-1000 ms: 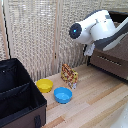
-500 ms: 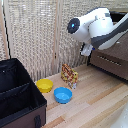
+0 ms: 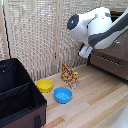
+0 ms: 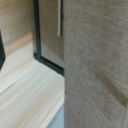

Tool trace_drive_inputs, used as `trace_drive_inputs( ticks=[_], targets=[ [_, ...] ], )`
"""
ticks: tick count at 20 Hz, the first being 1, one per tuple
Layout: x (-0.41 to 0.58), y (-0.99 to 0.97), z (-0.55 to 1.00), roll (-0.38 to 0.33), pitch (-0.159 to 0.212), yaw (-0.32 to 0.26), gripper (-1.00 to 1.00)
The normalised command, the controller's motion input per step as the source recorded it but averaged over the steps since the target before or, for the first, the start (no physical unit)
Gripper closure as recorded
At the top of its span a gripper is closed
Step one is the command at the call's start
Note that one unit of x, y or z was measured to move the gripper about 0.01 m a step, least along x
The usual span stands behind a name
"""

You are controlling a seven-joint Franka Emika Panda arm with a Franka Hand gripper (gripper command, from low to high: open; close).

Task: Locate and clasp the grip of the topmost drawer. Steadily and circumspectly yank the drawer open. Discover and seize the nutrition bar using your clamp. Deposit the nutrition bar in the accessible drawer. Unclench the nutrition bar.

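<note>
The nutrition bar point(image 3: 69, 75), a yellow-orange packet with red-brown pattern, stands upright on the wooden floor in front of the woven screen. The dark brown dresser point(image 3: 114, 64) is at the exterior view's right, and the white arm hides much of its upper part, but the topmost drawer's front can be seen below it. My clamp point(image 3: 85, 51) hangs near the dresser's near corner, well above and to the right of the bar. Its fingers are too small to make out. The wrist view shows a brown panel point(image 4: 95, 65) up close, a pale bar handle point(image 4: 59, 17), and one dark finger point(image 4: 1, 50) at the edge.
A yellow bowl point(image 3: 44, 85) and a blue bowl point(image 3: 62, 94) sit on the floor to the left of the bar. A black open box point(image 3: 17, 97) fills the lower left of the exterior view. The woven screen point(image 3: 35, 40) stands behind them.
The arm has shifted slightly downward. The bar, bowls and box have not moved.
</note>
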Motion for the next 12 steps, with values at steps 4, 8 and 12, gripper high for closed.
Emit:
trace_drive_inputs(
  ticks=[4,8,12],
  targets=[
    [0.225,0.13,0.0,0.347,0.025,-0.213,-1.0],
    [0.222,0.13,0.0,0.343,0.02,-0.214,-1.0],
    [0.232,0.13,0.0,0.342,0.018,-0.212,-1.0]
  ],
)
